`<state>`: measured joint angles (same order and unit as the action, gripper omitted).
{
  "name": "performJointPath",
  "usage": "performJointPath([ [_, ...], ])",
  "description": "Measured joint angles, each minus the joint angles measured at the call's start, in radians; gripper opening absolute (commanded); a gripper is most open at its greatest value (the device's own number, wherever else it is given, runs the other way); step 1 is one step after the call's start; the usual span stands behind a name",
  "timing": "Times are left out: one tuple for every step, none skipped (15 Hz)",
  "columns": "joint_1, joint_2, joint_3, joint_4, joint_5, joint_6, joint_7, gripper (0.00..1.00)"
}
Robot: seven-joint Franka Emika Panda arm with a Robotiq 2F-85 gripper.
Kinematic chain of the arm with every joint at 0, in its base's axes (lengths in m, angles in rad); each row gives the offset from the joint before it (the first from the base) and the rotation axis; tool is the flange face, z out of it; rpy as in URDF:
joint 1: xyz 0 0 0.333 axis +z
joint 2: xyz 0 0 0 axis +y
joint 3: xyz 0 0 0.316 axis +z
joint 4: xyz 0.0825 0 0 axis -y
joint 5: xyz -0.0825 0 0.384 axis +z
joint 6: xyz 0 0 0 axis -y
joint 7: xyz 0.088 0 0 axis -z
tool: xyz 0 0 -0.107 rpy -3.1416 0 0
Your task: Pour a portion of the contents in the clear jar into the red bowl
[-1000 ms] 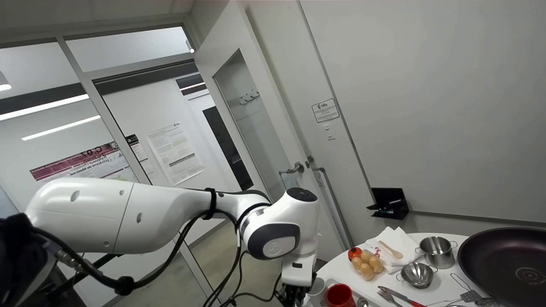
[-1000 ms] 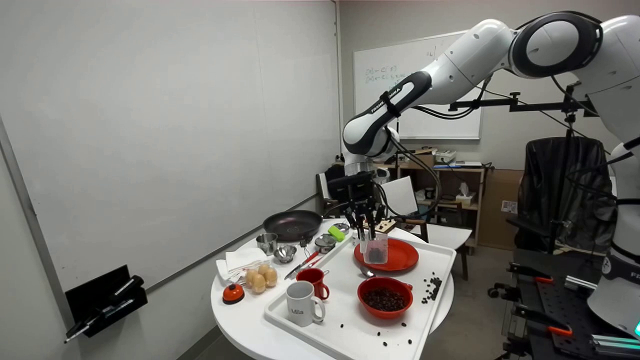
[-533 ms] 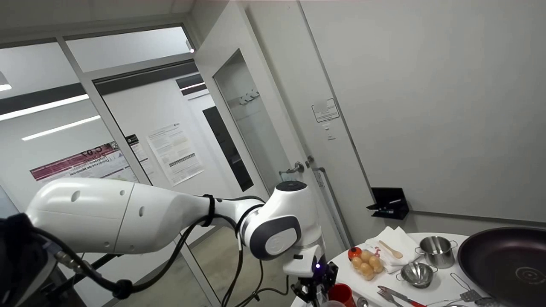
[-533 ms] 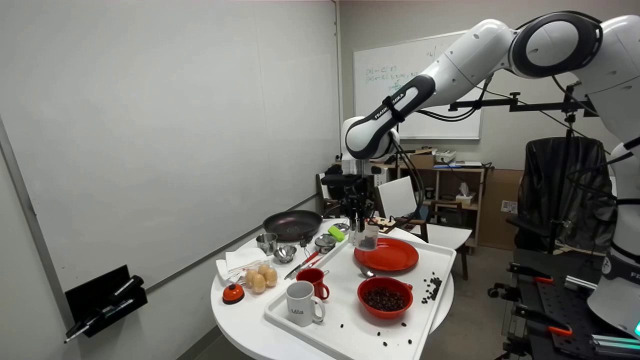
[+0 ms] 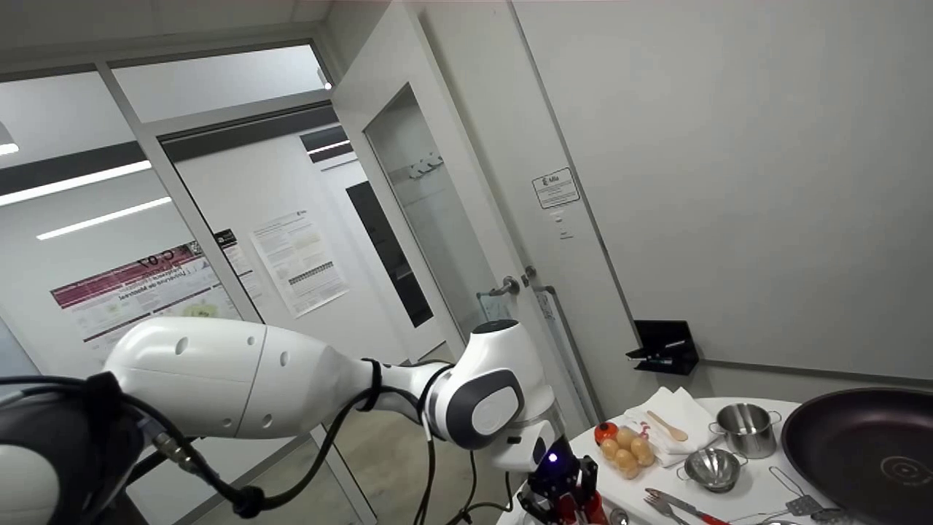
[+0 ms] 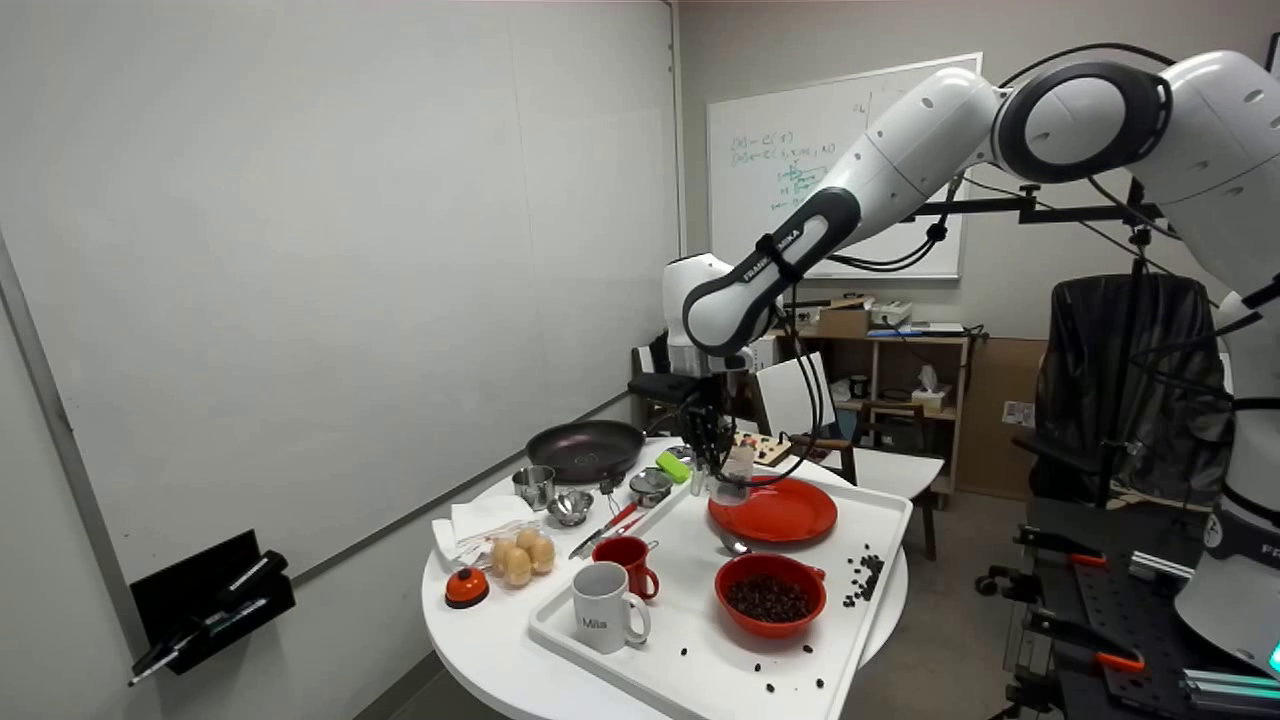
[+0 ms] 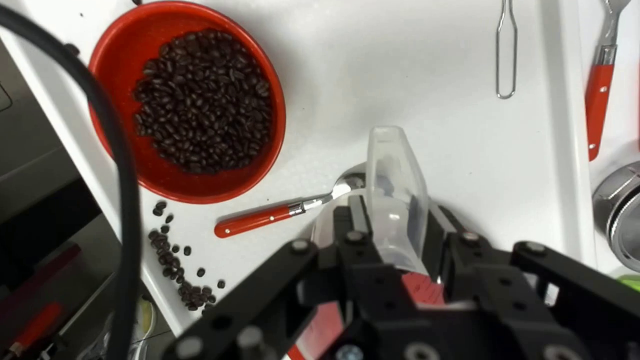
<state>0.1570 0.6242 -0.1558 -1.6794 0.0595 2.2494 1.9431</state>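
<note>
The white table carries a white tray, a dark pan, a steel pot and a red-handled knife.

Red bowl, dark brown beans, clear jar, black gripper, white tray, dark-lettered white mug

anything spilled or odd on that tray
Yes: coffee beans look spilled, clustered loose on the white tray by its edge, with strays near the red bowl. Odd, as many more sit inside it.
</note>
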Motion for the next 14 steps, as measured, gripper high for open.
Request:
performJointPath([
  [0.005,0.016,0.003,0.019,-0.012,0.000,0.007,0.10],
  [0.008,0.030,0.007,0.037,-0.018,-0.001,0.009,0.10],
  [0.010,0.045,0.013,0.056,-0.021,-0.001,0.009,0.10],
  [0.010,0.060,0.019,0.076,-0.022,-0.002,0.009,0.10],
  [0.009,0.074,0.023,0.094,-0.023,-0.005,0.008,0.10],
  [0.008,0.089,0.025,0.111,-0.023,-0.008,0.008,0.10],
  [0.007,0.105,0.027,0.126,-0.023,-0.013,0.007,0.10],
  [0.006,0.120,0.027,0.140,-0.023,-0.019,0.006,0.10],
  [0.003,0.137,0.028,0.155,-0.023,-0.027,0.006,0.10],
  [0.000,0.154,0.028,0.168,-0.023,-0.036,0.006,0.10],
  [-0.003,0.172,0.028,0.182,-0.023,-0.044,0.005,0.10],
  [-0.007,0.190,0.027,0.196,-0.023,-0.053,0.005,0.10],
  [-0.010,0.206,0.027,0.209,-0.023,-0.060,0.005,0.10],
  [-0.012,0.222,0.027,0.222,-0.023,-0.067,0.004,0.10],
])
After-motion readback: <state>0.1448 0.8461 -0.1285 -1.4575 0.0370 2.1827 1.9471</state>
